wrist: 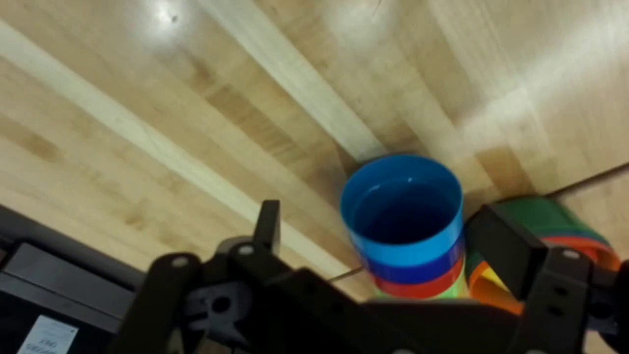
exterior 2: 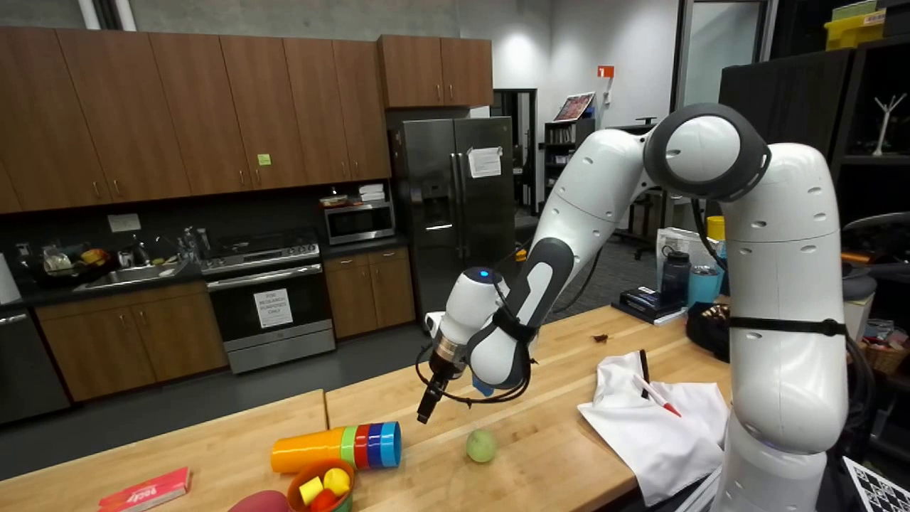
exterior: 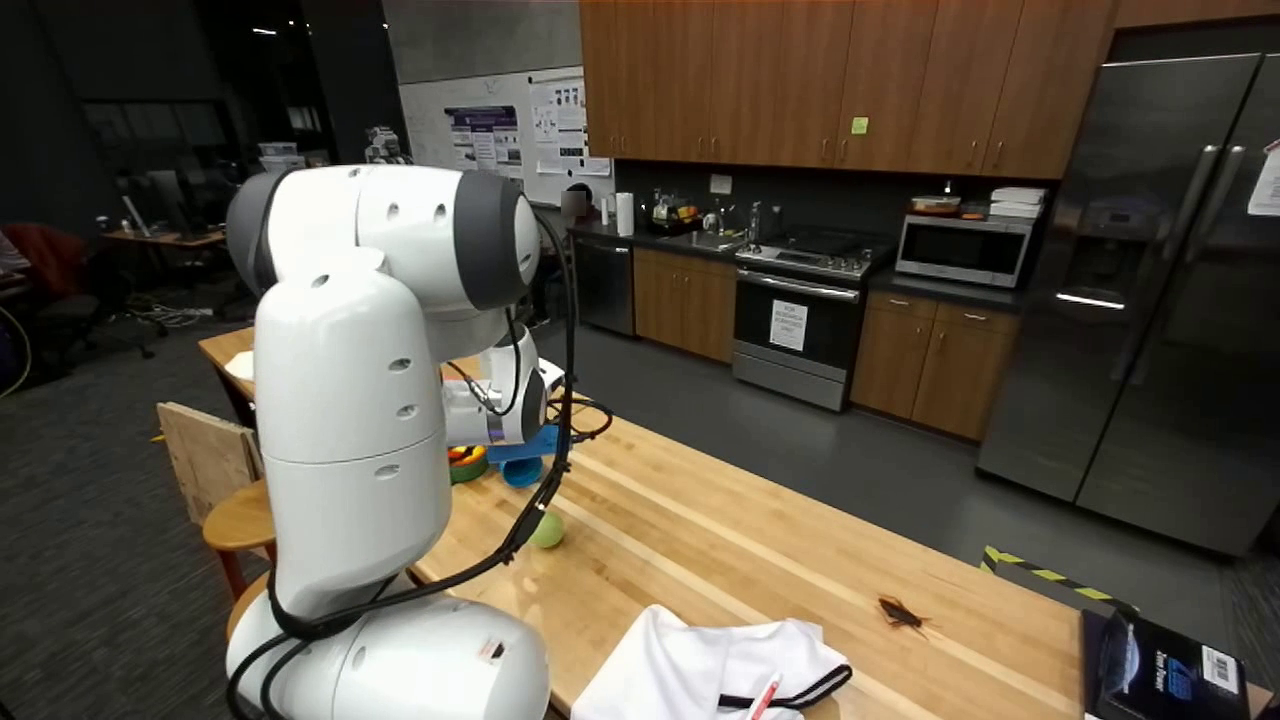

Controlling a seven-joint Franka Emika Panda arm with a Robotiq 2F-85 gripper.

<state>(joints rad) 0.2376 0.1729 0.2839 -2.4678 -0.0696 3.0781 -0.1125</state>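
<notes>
Clearly, the hand [exterior 2: 424, 414] is released beside a stack of coloured cups [exterior 2: 341, 446] lying on its side on the desk [exterior 2: 540, 430].
Its fingers [wrist: 268, 223] stand well apart, and in the wrist view the stack shows in the gap between them, with its light-blue mouth in sight; dark blue, red, green and orange follow in turn. The hand hangs near that light-blue end. Just beside the stack sits a bowl [exterior 2: 316, 469] with yellow and red pieces [exterior 2: 311, 491] in it; whether the two touch, I cannot tell. A green ball [exterior 2: 481, 446] rests near the cups, and a pink box [exterior 2: 146, 492] lies past their orange end. Well apart from these, a white cloth [exterior 2: 654, 441] carries a red-and-white marker [exterior 2: 655, 395], with a brown insect-shaped object [exterior: 902, 612] on the desk near it.
</notes>
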